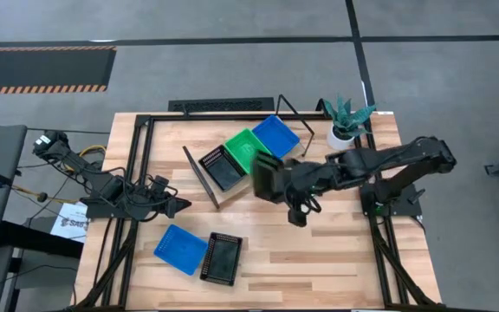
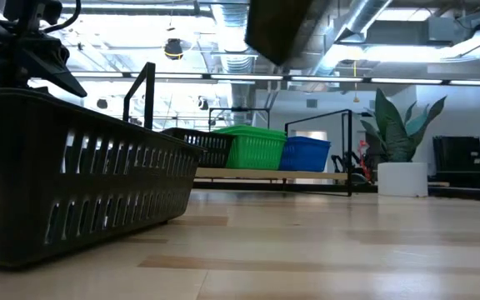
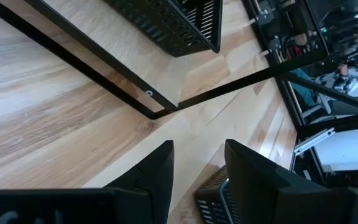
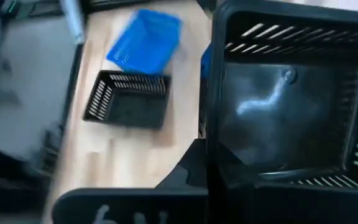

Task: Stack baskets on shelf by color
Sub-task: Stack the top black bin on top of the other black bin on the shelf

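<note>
The jaws of the right gripper [image 1: 271, 178] are clamped on the rim of a black basket [image 1: 267, 178], held tilted in the air over the middle of the surface [image 1: 319, 260], just beside the shelf [image 1: 232, 192]. On the shelf sit another black basket [image 1: 221, 167], a green stack [image 1: 245, 149] and a blue stack [image 1: 275, 136]. A loose blue basket [image 1: 180, 249] and loose black basket [image 1: 221, 258] touch near the front edge. The left gripper [image 1: 178, 205] hovers by the shelf's wire end, jaws partly apart and empty. A white plant pot [image 1: 342, 134] stands at the far corner
</note>
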### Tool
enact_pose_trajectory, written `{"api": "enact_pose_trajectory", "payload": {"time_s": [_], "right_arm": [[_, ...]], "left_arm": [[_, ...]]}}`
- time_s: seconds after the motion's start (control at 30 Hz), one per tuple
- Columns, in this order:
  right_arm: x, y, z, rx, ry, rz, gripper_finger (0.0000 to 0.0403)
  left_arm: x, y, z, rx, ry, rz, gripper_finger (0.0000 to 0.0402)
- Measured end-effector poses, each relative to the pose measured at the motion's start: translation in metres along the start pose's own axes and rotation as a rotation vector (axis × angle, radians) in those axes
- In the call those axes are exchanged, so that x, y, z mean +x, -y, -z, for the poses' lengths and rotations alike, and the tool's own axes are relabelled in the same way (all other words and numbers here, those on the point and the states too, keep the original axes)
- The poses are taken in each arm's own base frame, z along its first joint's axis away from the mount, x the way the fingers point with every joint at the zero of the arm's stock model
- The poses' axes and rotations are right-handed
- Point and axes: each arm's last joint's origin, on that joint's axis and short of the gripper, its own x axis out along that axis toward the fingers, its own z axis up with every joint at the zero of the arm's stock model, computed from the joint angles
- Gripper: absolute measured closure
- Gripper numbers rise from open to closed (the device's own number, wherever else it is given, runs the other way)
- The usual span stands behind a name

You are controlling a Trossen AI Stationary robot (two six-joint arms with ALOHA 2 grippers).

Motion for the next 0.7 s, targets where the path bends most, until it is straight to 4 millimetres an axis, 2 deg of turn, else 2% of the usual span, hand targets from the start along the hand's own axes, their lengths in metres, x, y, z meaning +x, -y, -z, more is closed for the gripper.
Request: {"api": "enact_pose_trajectory", "payload": {"time_s": [0.1, 0.27, 0.47, 0.7], "right_arm": [[0.004, 0.002, -0.024, -0.310, 0.031, 0.045, 0.0400], [0.037, 0.025, -0.051, -0.535, -0.019, 0.123, 0.0397], [0.088, 0.051, -0.053, -0.688, -0.149, 0.141, 0.0398], [0.129, 0.077, -0.041, -0.825, -0.272, 0.125, 0.0395]], "left_arm": [[0.000, 0.000, 0.000, -0.011, 0.000, -0.002, 0.0271], [0.000, 0.000, 0.000, -0.022, 0.005, -0.002, 0.0271], [0.000, -0.001, 0.000, -0.019, 0.005, -0.008, 0.0271], [0.000, -0.002, 0.000, -0.010, 0.006, -0.020, 0.0271]]}}
